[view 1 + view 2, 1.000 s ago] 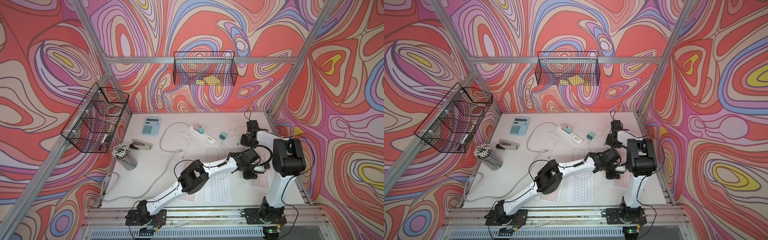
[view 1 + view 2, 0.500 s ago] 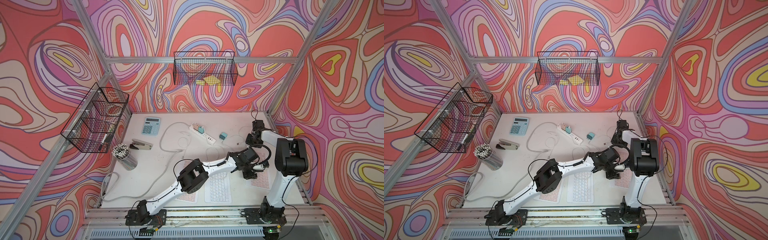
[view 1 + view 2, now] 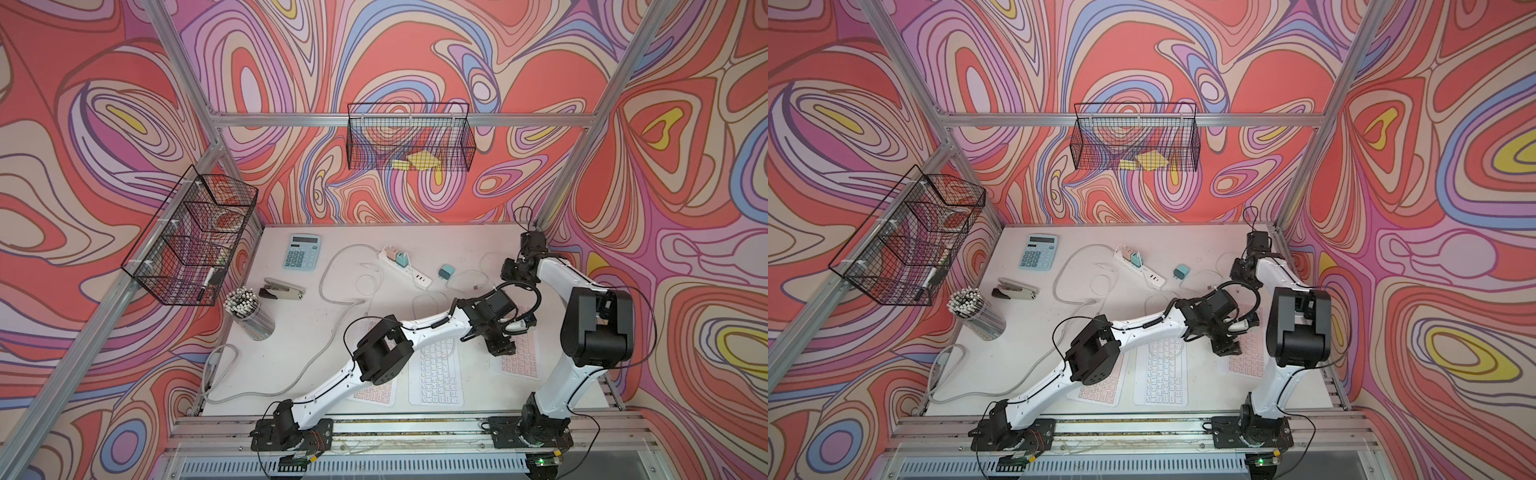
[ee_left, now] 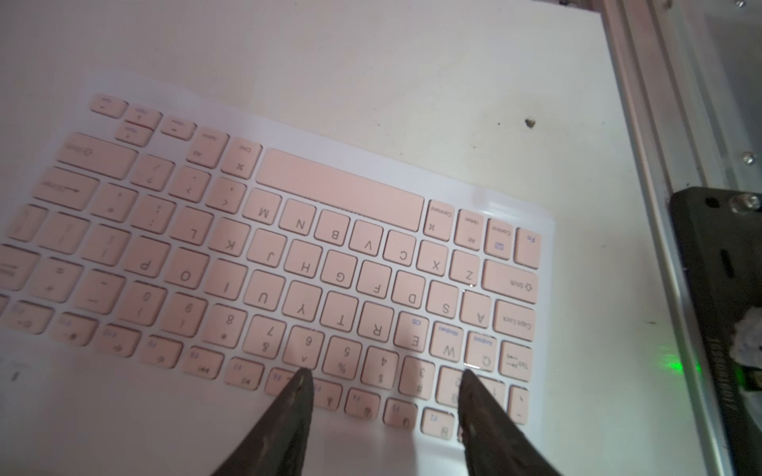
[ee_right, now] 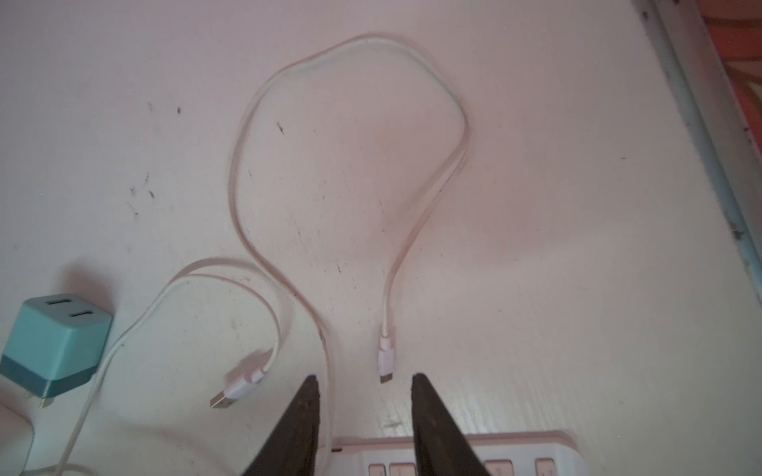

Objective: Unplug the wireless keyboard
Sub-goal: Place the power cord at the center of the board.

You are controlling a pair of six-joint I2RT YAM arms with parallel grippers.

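The white wireless keyboard with pale pink keys (image 4: 288, 268) is lying flat on the white tabletop (image 4: 371, 62), close to the right arm's base. The left gripper (image 4: 385, 371) is hovering its tips a little above the top rows, jaws moderately apart and clasping nothing, lifting away from the keyboard.

The thin white flat charging cable (image 5: 243, 185) is lying looped on the tabletop. Its small plug (image 5: 386, 358) is lying free just beside the keyboard's back edge, not in it. The right gripper (image 5: 365, 376) is hovering over that plug, jaws partly open and empty.

So the unplugging looks done, though the right gripper seems about to grasp again.

The keys are showing Caps Lock, Shift, Tab, Fn, Control, Option and Command, with small blue iOS, Windows and Android marks. I am seeing no maker's name. The lettering on the black plate (image 4: 717, 255) is too blurred to read.
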